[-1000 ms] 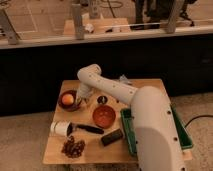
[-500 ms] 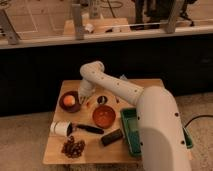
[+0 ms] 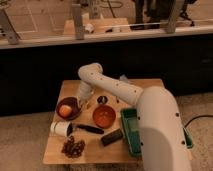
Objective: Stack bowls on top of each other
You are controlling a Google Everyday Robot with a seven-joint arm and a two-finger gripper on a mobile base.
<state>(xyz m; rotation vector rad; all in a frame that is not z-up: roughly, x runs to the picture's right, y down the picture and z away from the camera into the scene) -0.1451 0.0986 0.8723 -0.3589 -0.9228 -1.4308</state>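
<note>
The dark brown-maroon round bowl point(image 3: 73, 114) is seen on the left part of the light wooden surface point(image 3: 100, 153), upright, with a round orange fruit point(image 3: 65, 110) lying inside it. The orange-red round bowl point(image 3: 104, 116), with a darker mark in its middle, is placed to the right of it, near the middle of the surface. The two bowls are set apart and side by side, so neither is stacked on the other.

The pincer point(image 3: 83, 104) is lowered to the right rim of the maroon bowl, in the gap between the two bowls. It is clenched. Whether the rim is caught between its fingers cannot be told.

A small metal cup point(image 3: 102, 99) is found just behind the orange-red bowl. In front of the maroon bowl a white cup point(image 3: 60, 128) is laid on its side, and a dark slender object point(image 3: 90, 129) is stretched from it to the right. A dark oblong block point(image 3: 111, 137) is placed in front of the orange-red bowl, and a cluster of small brown pieces point(image 3: 73, 147) is gathered near the front left edge. A green rectangular tray point(image 3: 125, 131) is set at the right side of the surface, partly hidden by the white robot arm point(image 3: 107, 85), which is bent across the surface from the right.
</note>
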